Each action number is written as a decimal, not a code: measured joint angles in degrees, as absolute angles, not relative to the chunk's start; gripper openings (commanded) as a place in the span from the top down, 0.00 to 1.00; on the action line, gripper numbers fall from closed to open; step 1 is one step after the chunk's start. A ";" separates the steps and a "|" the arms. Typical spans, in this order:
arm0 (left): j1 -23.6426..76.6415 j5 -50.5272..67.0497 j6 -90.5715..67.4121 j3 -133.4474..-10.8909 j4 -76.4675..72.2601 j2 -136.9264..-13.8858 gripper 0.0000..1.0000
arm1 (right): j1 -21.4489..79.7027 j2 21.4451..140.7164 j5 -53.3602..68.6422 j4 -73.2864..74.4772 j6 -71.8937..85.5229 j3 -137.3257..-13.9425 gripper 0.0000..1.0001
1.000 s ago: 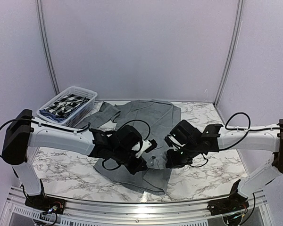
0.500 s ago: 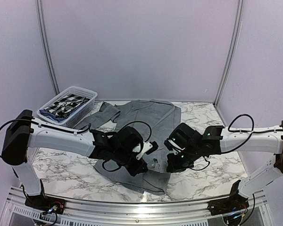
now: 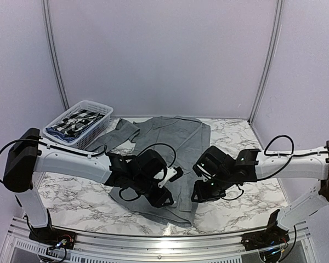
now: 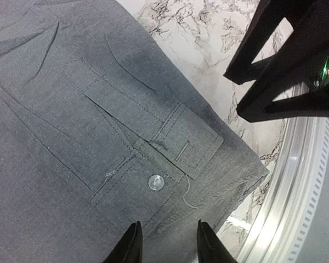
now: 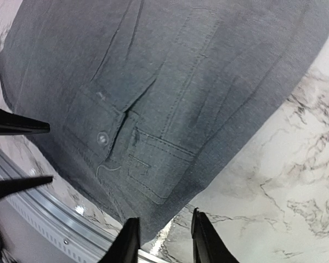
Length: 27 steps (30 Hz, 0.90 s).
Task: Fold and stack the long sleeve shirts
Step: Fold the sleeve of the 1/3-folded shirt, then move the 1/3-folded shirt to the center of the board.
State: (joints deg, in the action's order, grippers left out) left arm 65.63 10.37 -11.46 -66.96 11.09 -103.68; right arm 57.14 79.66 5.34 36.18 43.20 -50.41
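Note:
A plain mid-grey long sleeve shirt (image 3: 172, 137) lies spread on the marble table, its sleeve folded over the body. The cuff with a button shows in the left wrist view (image 4: 156, 182) and in the right wrist view (image 5: 103, 137). My left gripper (image 3: 167, 195) is open and empty just above the shirt's near part, by the cuff (image 4: 167, 247). My right gripper (image 3: 199, 193) is open and empty over the shirt's near right edge (image 5: 164, 244), one finger over cloth and one over marble. A second, checked shirt (image 3: 77, 121) lies in the basket.
A white plastic basket (image 3: 94, 105) stands at the back left of the table. A metal rail (image 4: 296, 181) runs along the table's near edge, close to the shirt's hem. The two grippers are close together; the right one's black fingers (image 4: 274, 71) show in the left wrist view.
Both grippers have shifted a little toward the near edge of the table, over the shirt's lower part. The shirt's cuff, held up between them before, now lies flat on the shirt.

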 measured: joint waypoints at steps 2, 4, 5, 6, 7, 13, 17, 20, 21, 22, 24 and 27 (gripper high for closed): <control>65.65 10.11 -11.46 -66.94 11.22 -103.68 0.49 | 56.80 79.37 4.54 36.56 43.03 -50.46 0.54; 65.65 9.89 -11.62 -66.94 11.25 -103.68 0.48 | 55.88 78.65 3.75 37.23 42.48 -50.50 0.53; 65.63 9.76 -11.81 -66.94 11.27 -103.66 0.48 | 55.13 78.22 3.57 37.41 42.13 -50.59 0.53; 65.63 9.45 -12.03 -66.94 11.27 -103.59 0.49 | 53.89 77.60 3.29 37.45 41.67 -50.68 0.53; 65.52 9.21 -12.34 -66.94 11.27 -103.50 0.49 | 52.49 76.97 2.96 37.41 41.30 -50.85 0.53; 63.40 6.07 -15.27 -66.94 11.16 -102.56 0.54 | 41.60 75.09 1.78 33.15 37.87 -53.45 0.59; 60.73 3.36 -17.82 -66.94 10.81 -102.26 0.55 | 33.56 75.96 4.05 24.88 36.18 -54.11 0.67; 58.52 0.84 -20.36 -66.94 10.72 -102.26 0.55 | 27.70 79.92 6.72 18.17 35.48 -55.90 0.69; 57.71 0.05 -21.28 -66.94 10.63 -102.26 0.55 | 26.57 81.38 7.42 16.47 35.40 -56.58 0.70; 56.90 -0.54 -22.28 -66.94 10.66 -102.26 0.55 | 25.34 83.22 8.25 14.55 35.29 -57.36 0.71; 55.24 -1.34 -23.99 -66.92 10.63 -102.26 0.55 | 23.81 87.05 10.22 10.70 35.29 -58.61 0.72; 52.56 -2.81 -26.20 -66.41 10.59 -102.26 0.55 | 23.18 91.94 13.32 5.76 35.59 -59.09 0.73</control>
